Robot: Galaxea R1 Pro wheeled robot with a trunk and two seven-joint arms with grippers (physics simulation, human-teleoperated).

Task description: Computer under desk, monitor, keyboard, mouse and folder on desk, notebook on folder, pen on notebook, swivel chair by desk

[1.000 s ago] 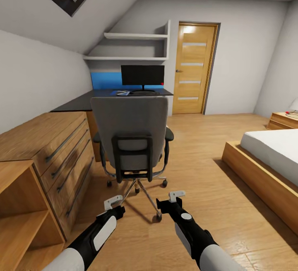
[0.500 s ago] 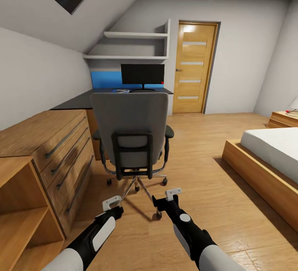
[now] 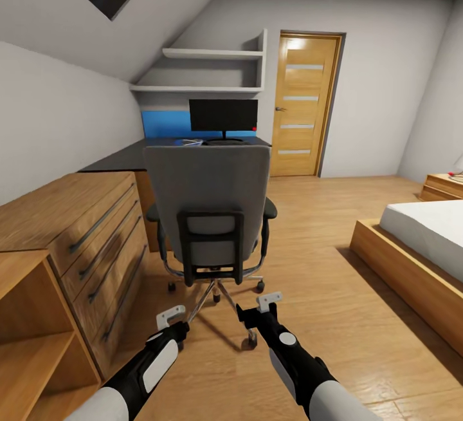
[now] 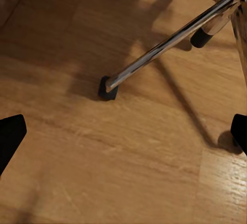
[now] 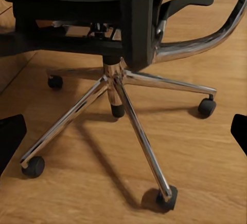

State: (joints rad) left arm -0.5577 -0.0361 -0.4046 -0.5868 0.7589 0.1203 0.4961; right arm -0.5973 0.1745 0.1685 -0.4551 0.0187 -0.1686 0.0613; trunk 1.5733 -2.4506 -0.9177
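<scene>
The swivel chair (image 3: 209, 192) stands with its grey back toward me, in front of the black-topped desk (image 3: 122, 157). The monitor (image 3: 223, 115) stands on the desk's far end. Beside it lies a small pale flat item (image 3: 191, 143) too small to identify. The chair back hides the seat and the folder. Computer, keyboard, mouse, notebook and pen are out of view. My left gripper (image 3: 172, 315) (image 4: 123, 134) and right gripper (image 3: 269, 301) (image 5: 123, 131) hang open and empty, low over the floor, just short of the chair's chrome base (image 5: 121, 88) (image 4: 170, 41).
A low wood drawer cabinet (image 3: 83, 228) and an open shelf unit (image 3: 29, 337) line the left. A bed (image 3: 424, 234) and nightstand (image 3: 444, 186) stand at the right. A wooden door (image 3: 302, 105) is at the back, with bare floor (image 3: 321, 266) between chair and bed.
The camera has advanced, so the chair looms larger and nearer. My right gripper has shifted slightly left; both stay open.
</scene>
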